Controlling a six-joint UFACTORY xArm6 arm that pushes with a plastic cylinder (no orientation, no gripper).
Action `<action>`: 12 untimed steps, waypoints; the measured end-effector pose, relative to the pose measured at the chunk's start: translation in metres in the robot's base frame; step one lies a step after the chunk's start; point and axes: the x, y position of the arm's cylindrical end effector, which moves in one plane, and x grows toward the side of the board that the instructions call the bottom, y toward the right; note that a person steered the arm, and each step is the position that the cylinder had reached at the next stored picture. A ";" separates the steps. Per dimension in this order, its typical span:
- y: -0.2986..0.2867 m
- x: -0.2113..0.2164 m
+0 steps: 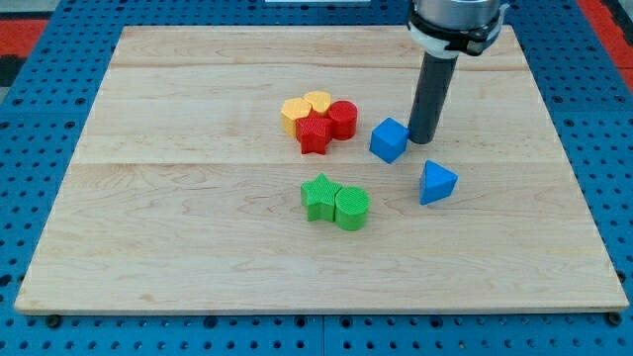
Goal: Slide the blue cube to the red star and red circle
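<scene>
Tabletop [198,257]: pale wooden board of joined planks, filling most of the frame. Surround: blue perforated base [30,129] on all sides; red patches [20,30] at both upper corners. Light even.

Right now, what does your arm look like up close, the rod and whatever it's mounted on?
My arm ends in a straight, dark grey cylindrical rod whose lower end is my tip. Above it sits a wider silver-grey mount ringed by a black band. No cables or markings show.
</scene>
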 end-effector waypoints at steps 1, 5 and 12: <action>-0.009 0.002; -0.012 0.043; -0.050 0.034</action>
